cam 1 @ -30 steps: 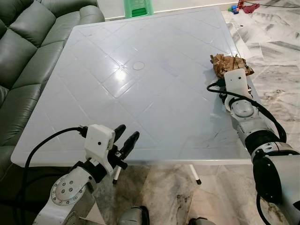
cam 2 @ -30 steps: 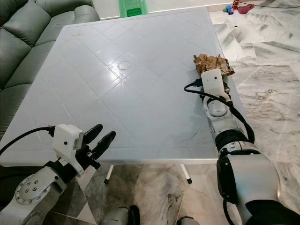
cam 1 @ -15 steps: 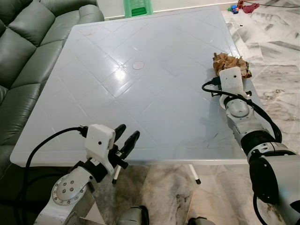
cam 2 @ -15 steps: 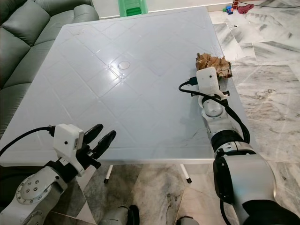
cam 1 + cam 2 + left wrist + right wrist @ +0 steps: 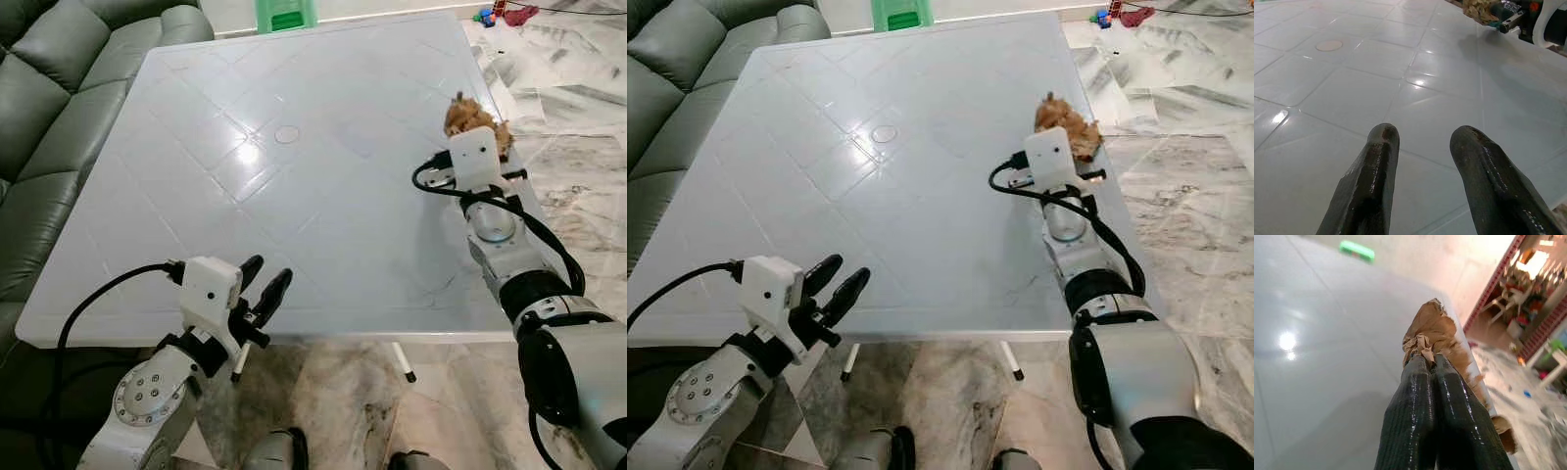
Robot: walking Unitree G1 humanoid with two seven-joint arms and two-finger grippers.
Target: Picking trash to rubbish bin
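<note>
Left gripper [image 5: 266, 290]: lower left of the head view, at the near table edge, fingers spread apart and holding nothing; judged idle.
Table [image 5: 294, 215]: white, fills the middle of the frame; bare apart from a small round cap [image 5: 287, 134] near its centre.
Right gripper [image 5: 1432, 363]: right of the frame, above the table's right edge; fingers pinched tight together on the paper.
Paper [image 5: 472, 117]: crumpled brown trash, upper right of the head view, bunched at the right fingertips; it looks raised a little off the table, though I cannot tell whether a corner touches.
Progress: the grasp looks done and the lift begun; carrying the paper to a bin and dropping it are left.
Containers: a green plastic thing [image 5: 285, 15] stands past the far table edge, top centre; cannot tell if it is a bin, nor what it holds.
Sofa [image 5: 59, 88]: grey, upper left.
Floor [image 5: 578, 127]: marbled, far right, with small clutter at the top right corner.
</note>
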